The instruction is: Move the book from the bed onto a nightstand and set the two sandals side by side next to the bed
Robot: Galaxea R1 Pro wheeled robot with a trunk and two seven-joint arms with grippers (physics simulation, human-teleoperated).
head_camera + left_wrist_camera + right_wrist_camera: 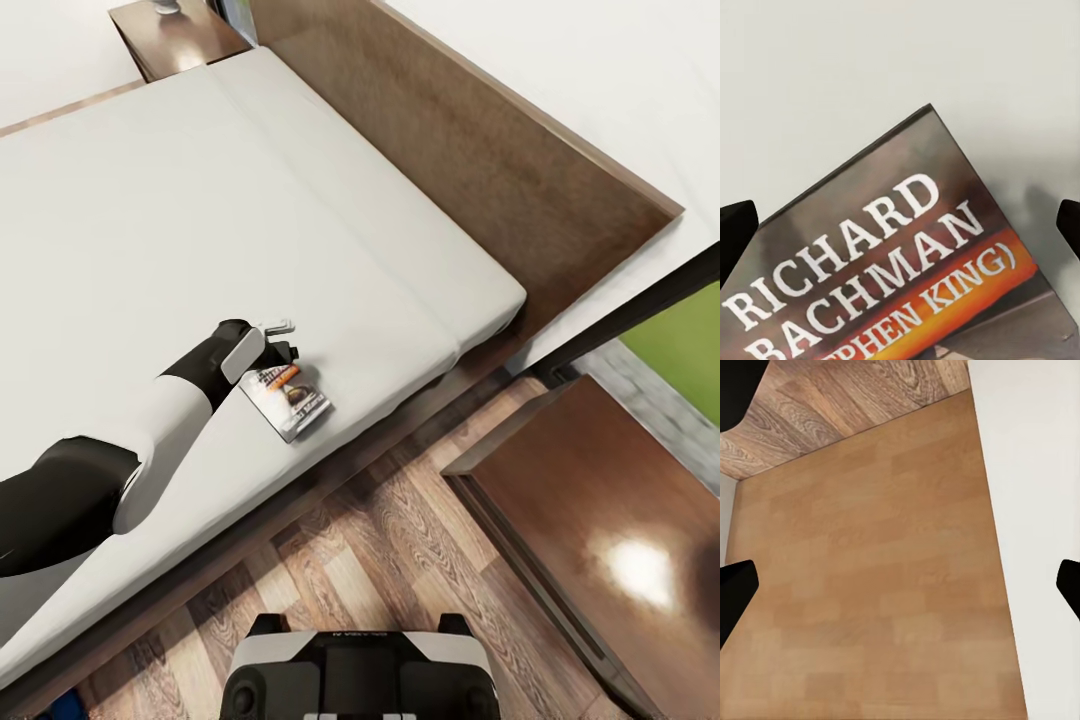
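The book lies flat on the bed's grey mattress near its front edge, dark cover up. Up close, the book reads "RICHARD BACHMAN" in white above an orange band. My left gripper hovers over the book's far end, open, and in the left wrist view the gripper has its dark fingertips spread wide on either side of the cover. One nightstand stands right of the bed, another nightstand at the far side. My right gripper is open and holds nothing. A blue sliver shows by the bed's near corner; I cannot tell whether it is a sandal.
The dark headboard runs along the bed's right side. Wood-plank floor lies between the bed and the near nightstand, with my base on it. A small grey object sits on the far nightstand. The right wrist view faces a light wooden panel.
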